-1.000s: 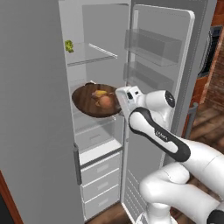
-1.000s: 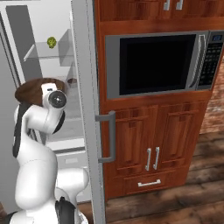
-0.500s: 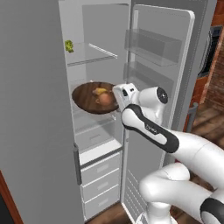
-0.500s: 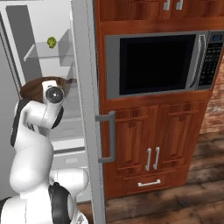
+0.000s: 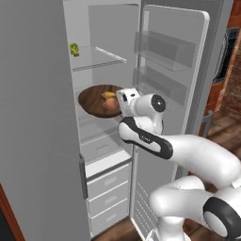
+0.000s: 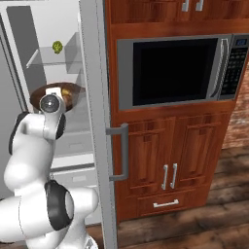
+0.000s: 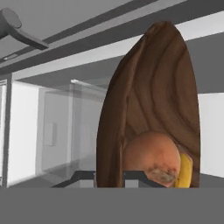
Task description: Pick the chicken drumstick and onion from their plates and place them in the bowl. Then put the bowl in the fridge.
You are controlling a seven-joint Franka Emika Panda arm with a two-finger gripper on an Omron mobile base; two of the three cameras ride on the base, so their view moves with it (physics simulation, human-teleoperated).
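The dark wooden bowl [image 5: 95, 100] is inside the open fridge [image 5: 37, 122], at the height of its middle shelf. It holds the round reddish-brown onion [image 5: 111, 106] and the yellowish chicken drumstick [image 5: 109, 95]. My gripper [image 5: 121, 102] is shut on the bowl's near rim. In the hand view the bowl [image 7: 153, 83] stands edge-on between the fingertips [image 7: 133, 176], with the onion [image 7: 151, 159] and the drumstick [image 7: 186, 171] lying in it. From the right base view the bowl [image 6: 72, 91] shows behind my wrist. I cannot tell whether it rests on the shelf. The plates are out of view.
A small green item [image 5: 74, 49] sits on the upper glass shelf [image 5: 96, 59]. The fridge door [image 5: 175, 75] stands open to the right with clear bins. White drawers [image 5: 108, 188] lie below. A wooden cabinet with a microwave [image 6: 175, 72] stands beside the fridge.
My arm has carried the bowl a little further into the fridge, up and to the left in the left base view. The grip on its rim is unchanged.
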